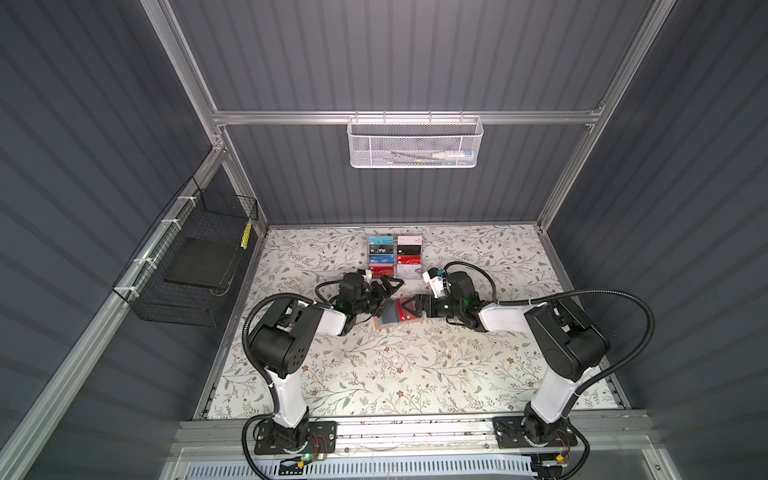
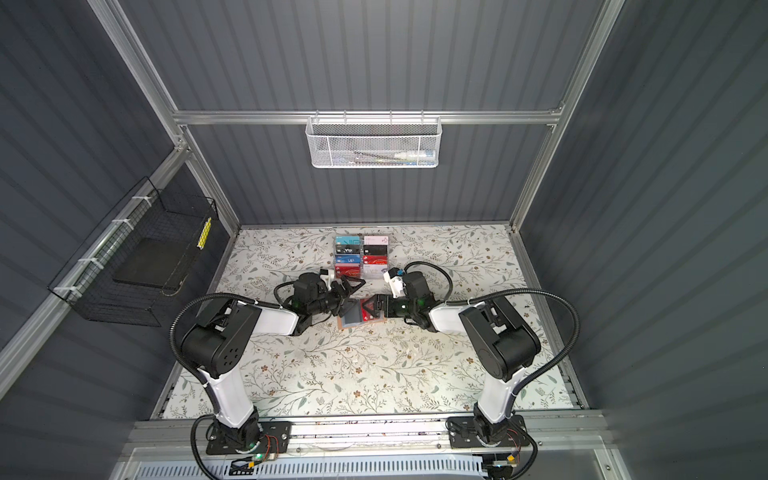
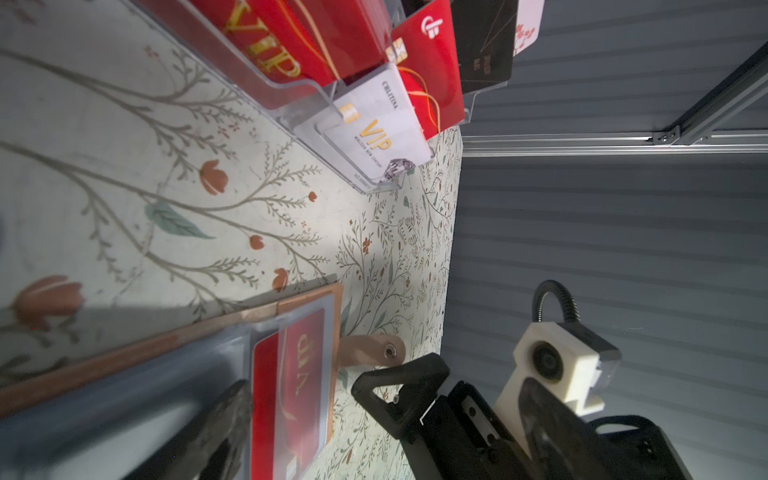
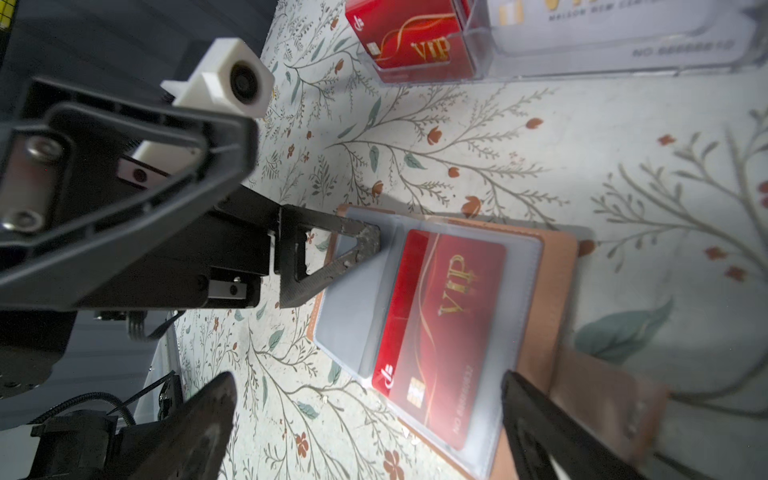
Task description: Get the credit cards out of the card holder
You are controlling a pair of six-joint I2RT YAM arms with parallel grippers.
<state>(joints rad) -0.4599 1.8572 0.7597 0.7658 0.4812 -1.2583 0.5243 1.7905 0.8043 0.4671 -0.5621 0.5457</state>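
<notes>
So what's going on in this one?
Two robot arms are working on an open card holder lying flat. The left hand is open, with one finger low over the empty grey sleeve. The right hand, also open, is tipped on its side, with one finger up in the air and the other low over the red card, which is in its clear sleeve. Nothing is gripped yet. A rack of other cards stands behind.
</notes>
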